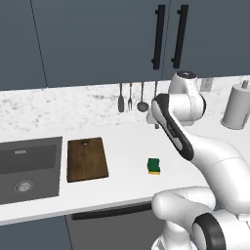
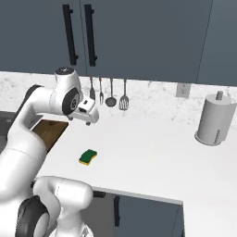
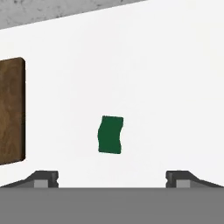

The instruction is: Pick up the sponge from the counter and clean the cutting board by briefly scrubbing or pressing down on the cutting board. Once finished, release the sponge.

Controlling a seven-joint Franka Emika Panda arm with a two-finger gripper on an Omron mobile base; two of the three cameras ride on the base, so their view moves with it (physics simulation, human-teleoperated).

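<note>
Here you have the jaws spread wide and holding nothing, the gripper (image 3: 112, 179) raised above the white desk (image 1: 127, 146). The sponge (image 1: 154, 166) lies flat on the desk, green side up, well apart from the cutting board (image 1: 86, 158), which rests beside the sink (image 1: 29, 168). In the hand view the sponge (image 3: 110, 134) sits between the fingertips (image 3: 45, 178), farther out.

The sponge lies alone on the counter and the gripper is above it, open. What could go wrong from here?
1. In the hand view the sponge sits farther out than the fingertips of the open gripper; a straight descent might clip or push it.
2. It looks small and soft, so a grip may slip.
3. The cutting board ends beside the sink; scrubbing might shift it there.
</note>
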